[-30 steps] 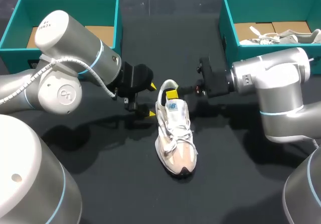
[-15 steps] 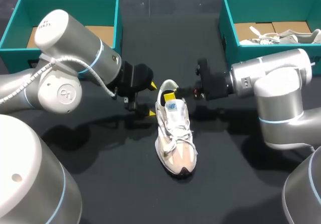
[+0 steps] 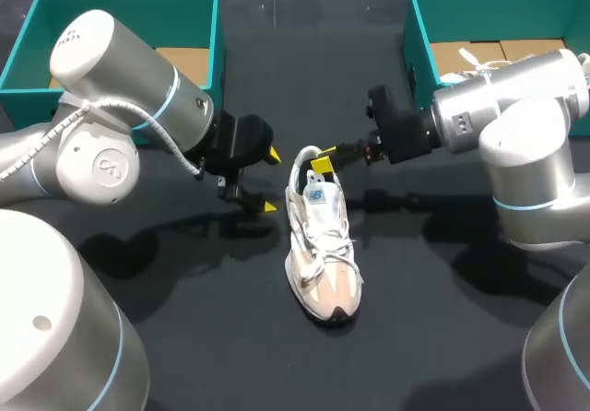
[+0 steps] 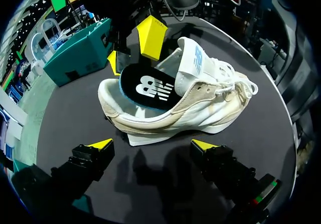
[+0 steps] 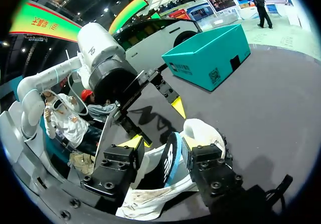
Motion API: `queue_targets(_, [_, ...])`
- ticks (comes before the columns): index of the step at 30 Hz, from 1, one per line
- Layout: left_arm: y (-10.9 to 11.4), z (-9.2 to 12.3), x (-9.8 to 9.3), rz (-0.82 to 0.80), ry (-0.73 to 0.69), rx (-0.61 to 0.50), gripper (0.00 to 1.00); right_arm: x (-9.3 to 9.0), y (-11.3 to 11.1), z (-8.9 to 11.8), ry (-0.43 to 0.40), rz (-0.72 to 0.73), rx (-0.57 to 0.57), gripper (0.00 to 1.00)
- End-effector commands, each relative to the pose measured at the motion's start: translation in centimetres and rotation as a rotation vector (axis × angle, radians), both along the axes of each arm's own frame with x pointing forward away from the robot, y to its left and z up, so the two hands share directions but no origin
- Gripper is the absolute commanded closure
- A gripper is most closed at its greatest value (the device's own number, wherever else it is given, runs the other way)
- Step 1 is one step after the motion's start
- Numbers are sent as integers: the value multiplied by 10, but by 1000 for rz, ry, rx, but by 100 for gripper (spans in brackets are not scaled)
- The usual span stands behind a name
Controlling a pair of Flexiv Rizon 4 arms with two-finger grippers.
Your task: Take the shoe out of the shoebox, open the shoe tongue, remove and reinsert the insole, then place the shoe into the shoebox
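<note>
A white and beige lace-up sneaker (image 3: 321,245) lies on its sole at the middle of the black table (image 3: 433,337), toe toward 6 o'clock and heel toward 12. Its white tongue (image 3: 316,195) stands raised off the laces. A black foam insole with a white logo (image 4: 148,86) sits partly out of the sneaker. Its heel end tilts up above the collar, while the front part is hidden inside (how far in it reaches cannot be seen).

The right gripper (image 3: 323,162) is at the heel opening, its arm coming in from 2 o'clock. In its wrist view the insole stands edge-on right at the gripper, but the jaws are part open and do not pinch it.

The left gripper (image 3: 270,182) hangs just beside the sneaker at its 10 o'clock, jaws spread wide with nothing between them. In its wrist view the sneaker lies side-on ahead of it.

A teal cardboard shoebox (image 3: 219,52) stands at the table's 10 o'clock, with brown card showing on its floor. A second teal shoebox (image 3: 413,52) stands at 2 o'clock, well apart from the sneaker, with another white shoe (image 3: 516,64) inside.
</note>
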State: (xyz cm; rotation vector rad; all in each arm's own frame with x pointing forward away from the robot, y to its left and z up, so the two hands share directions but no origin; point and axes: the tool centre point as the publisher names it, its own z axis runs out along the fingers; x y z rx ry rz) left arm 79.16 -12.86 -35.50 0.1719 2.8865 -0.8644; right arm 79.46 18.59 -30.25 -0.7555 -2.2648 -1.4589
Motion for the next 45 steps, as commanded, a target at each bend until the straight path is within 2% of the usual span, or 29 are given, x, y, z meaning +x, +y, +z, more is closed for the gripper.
queue_targets(1, [8,10,-1,-17,5,16,0,5,-9,6,18,30,-60,51])
queue_targets(14, [49,44,11,-123,36,111,0,27,-57,23,107,62,-276,52])
queue_targets(26, [85,73,21,-143,77,157,0,32,-90,53,203,34,-500,53])
queue_targets(28, [90,77,23,-137,73,167,0,32,-94,59,216,-1,-557,56])
queue_targets(30, [95,81,26,-136,76,169,0,31,-95,64,220,-42,-614,65])
queue_targets(31, [97,83,27,-132,75,174,0,31,-94,67,221,-66,-629,73])
queue_targets(33, [101,88,29,-140,80,173,0,28,-91,72,218,-111,-677,100])
queue_targets(37, [110,98,33,-183,83,179,0,17,-78,78,206,-230,-775,100])
queue_targets(39, [112,101,35,-199,73,205,0,8,-65,79,212,-308,-869,100])
queue_targets(45, [112,101,35,-199,73,205,0,4,-60,79,206,-331,-881,100])
